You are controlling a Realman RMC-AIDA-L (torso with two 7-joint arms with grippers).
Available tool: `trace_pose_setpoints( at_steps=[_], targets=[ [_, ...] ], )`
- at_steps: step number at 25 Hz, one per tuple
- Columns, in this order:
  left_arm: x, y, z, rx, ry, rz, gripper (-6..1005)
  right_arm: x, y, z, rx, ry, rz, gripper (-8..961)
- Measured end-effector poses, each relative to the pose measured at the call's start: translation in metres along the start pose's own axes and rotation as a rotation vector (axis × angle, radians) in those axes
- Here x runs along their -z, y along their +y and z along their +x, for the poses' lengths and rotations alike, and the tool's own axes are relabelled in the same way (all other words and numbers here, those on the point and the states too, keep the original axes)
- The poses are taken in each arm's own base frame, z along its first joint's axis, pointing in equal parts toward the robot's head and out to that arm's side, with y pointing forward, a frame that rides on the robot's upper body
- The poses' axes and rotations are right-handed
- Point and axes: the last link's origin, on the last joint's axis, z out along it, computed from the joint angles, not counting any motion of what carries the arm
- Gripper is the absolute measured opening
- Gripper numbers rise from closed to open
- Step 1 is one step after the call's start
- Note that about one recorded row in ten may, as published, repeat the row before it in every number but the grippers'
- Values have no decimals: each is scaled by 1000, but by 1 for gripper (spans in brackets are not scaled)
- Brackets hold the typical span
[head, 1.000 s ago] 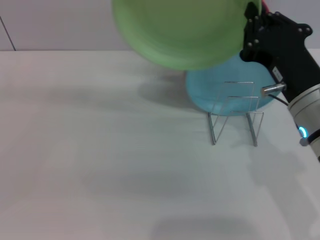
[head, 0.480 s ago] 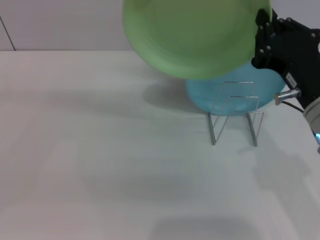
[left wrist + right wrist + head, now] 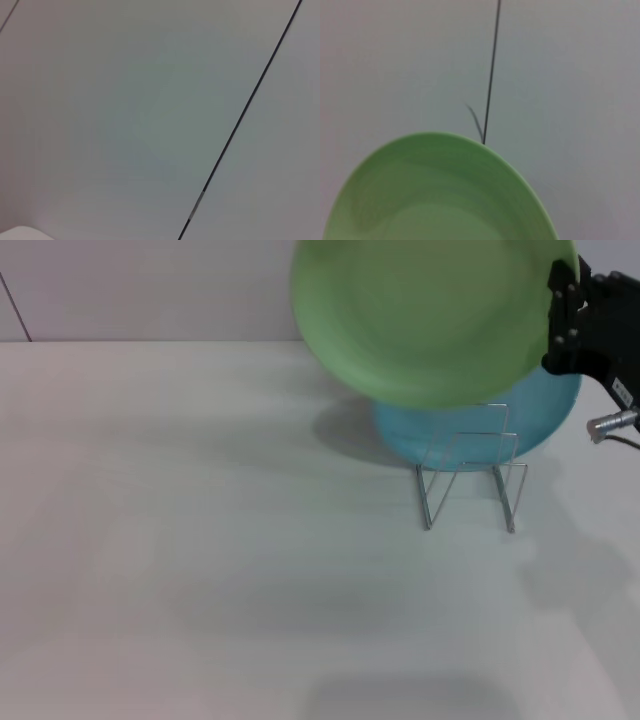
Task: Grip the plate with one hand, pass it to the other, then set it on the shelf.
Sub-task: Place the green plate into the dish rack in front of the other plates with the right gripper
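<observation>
My right gripper (image 3: 560, 325), fingers pinching the plate (image 3: 435, 315) at its 3 o'clock rim, must lower it upright between the rack (image 3: 470, 475) loops.

We see the table (image 3: 200, 570) open from six round to eleven o'clock, so a gripper can pass there freely. At two o'clock the rack (image 3: 470, 480) stands with its thin wire loops upright, and a turquoise plate (image 3: 470, 435) sits just behind it, blocking the approach from the far side. Above both hangs the green plate (image 3: 430, 315), held at its edge by the right gripper (image 3: 565, 325) at the frame's right border, closing off the airspace over the rack. The rack's near side stays open.
</observation>
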Motion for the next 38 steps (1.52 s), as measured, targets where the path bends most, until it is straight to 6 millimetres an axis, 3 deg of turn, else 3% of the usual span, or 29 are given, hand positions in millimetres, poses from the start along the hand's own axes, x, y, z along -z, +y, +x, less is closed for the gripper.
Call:
trace_pose_setpoints(
  at_steps=[14,26,38],
  targets=[
    [1,-1,0,18,1,3,489,-6,9,-24,221,46,-85,29],
    [1,-1,1,27,3,-1,489,-7,-9,-23,407,98,-59,29],
    [1,-1,1,28,4,-1,489,-5,-1,-21,499,134,-104,29]
  ],
)
